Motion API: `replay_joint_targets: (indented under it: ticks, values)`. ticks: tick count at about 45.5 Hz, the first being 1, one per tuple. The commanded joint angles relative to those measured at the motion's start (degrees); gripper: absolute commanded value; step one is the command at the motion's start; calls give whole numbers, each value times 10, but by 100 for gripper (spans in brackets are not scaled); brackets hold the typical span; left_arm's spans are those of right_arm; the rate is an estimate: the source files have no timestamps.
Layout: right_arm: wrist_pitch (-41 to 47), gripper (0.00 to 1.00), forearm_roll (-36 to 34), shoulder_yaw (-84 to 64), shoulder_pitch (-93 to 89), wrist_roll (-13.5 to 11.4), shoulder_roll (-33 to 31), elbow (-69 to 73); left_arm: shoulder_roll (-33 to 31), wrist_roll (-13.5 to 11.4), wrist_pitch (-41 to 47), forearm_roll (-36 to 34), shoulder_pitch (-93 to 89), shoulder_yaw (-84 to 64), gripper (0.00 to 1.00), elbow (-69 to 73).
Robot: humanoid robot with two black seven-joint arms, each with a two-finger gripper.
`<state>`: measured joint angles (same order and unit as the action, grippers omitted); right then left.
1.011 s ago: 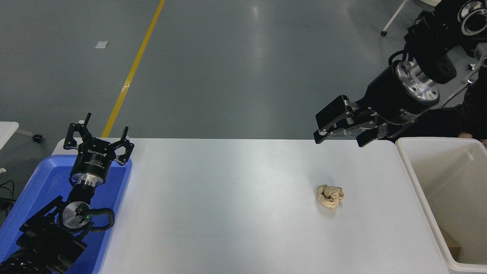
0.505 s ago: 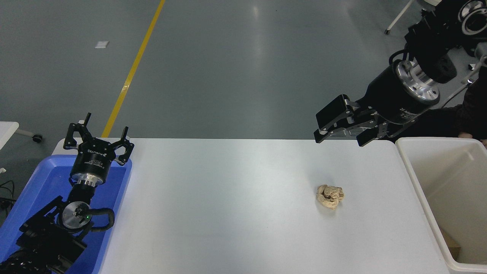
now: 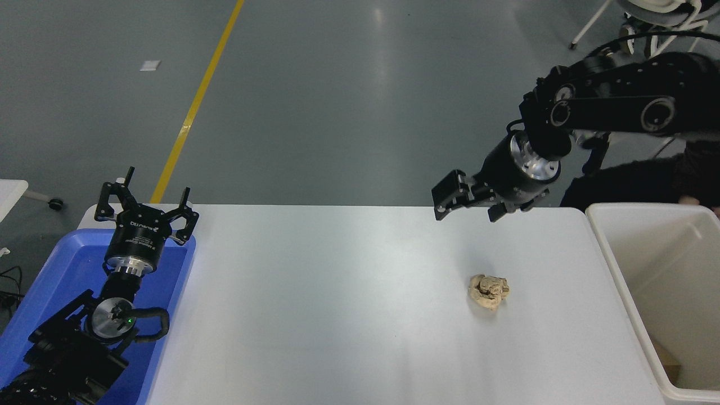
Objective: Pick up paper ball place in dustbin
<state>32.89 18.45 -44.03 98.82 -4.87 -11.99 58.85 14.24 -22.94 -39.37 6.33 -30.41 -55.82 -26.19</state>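
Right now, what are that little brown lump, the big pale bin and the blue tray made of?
The paper ball looks like crumpled tan-brown paper: matte, with sharp creases. The dustbin seems off-white plastic, its walls smooth with a rounded rim. The blue tray is probably plastic too, glossy with a soft sheen.

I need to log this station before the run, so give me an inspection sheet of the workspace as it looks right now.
Surface: white table, bare apart from the paper ball.
Job's things: paper ball lies on the table, right of centre, untouched; dustbin stands at the table's right end, open, with a brown scrap in its near corner.
Clutter: blue tray at the left end, under the left arm.
Grippers: left gripper open, parked over the tray; right gripper open, empty, above the table's far edge, beyond the ball.
Cables: black cable at the left edge, off the table.
Surroundings: grey floor with a yellow line; a person's dark sleeve behind the bin.
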Motion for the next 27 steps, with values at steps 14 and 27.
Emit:
replay_joint_targets:
  ticks: [14,27]
  values:
    - [-65,100,160,32,-223,-1,60,-184,0,0,0,0,0,0,100,-1]
    - [-65,100,186,32,-268,-1,54,-196,0,0,0,0,-1,0,100,0]
